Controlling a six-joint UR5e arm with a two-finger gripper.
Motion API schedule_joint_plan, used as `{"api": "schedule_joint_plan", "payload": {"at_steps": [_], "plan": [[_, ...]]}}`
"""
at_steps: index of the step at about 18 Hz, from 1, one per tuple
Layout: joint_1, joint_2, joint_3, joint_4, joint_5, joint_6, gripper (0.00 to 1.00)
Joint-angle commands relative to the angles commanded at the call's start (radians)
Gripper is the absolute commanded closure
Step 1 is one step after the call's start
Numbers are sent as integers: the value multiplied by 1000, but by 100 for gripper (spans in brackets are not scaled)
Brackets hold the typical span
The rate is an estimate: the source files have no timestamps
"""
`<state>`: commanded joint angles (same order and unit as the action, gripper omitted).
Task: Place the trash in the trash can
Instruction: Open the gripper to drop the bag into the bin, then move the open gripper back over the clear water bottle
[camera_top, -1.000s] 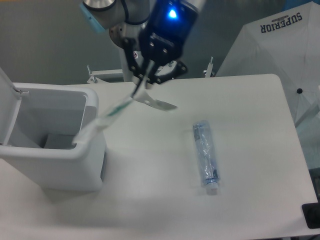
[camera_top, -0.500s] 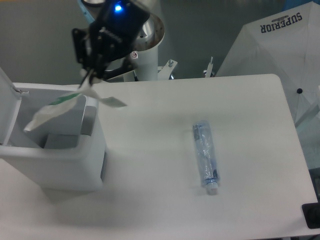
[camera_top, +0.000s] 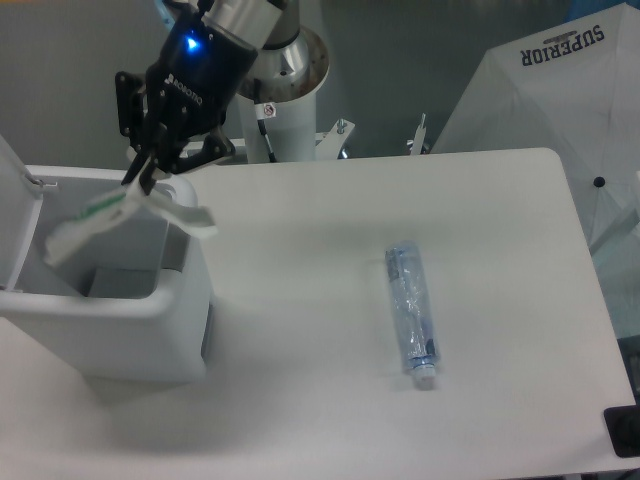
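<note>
The gripper (camera_top: 143, 178), jaws pinched on the crumpled wrapper (camera_top: 115, 212), holds it over the open trash can (camera_top: 110, 320) at the table's (camera_top: 300, 400) left edge. One tail overhangs the can's right rim and could snag there on release.

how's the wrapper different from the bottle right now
The wrapper is white with a green mark; the bottle is clear with a bluish label and white cap. The wrapper hangs from the shut claw over the open bin; the bottle lies flat on the table, untouched. The wrapper is a thin crumpled sheet, the bottle a crushed tube. Both are plastic trash.
</note>
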<state>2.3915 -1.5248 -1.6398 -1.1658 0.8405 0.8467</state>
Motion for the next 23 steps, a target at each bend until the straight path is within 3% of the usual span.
{"api": "schedule_joint_plan", "payload": {"at_steps": [7,9,13,18,23], "plan": [[-2,-6,12,9,67,-3,0],[29,-27,8,44,121,-9,0],[126,-75,-5,43,244,-21,0],[235,-201,40,44,264,-23,0],[233,-376,149,34,451,-110,0]]}}
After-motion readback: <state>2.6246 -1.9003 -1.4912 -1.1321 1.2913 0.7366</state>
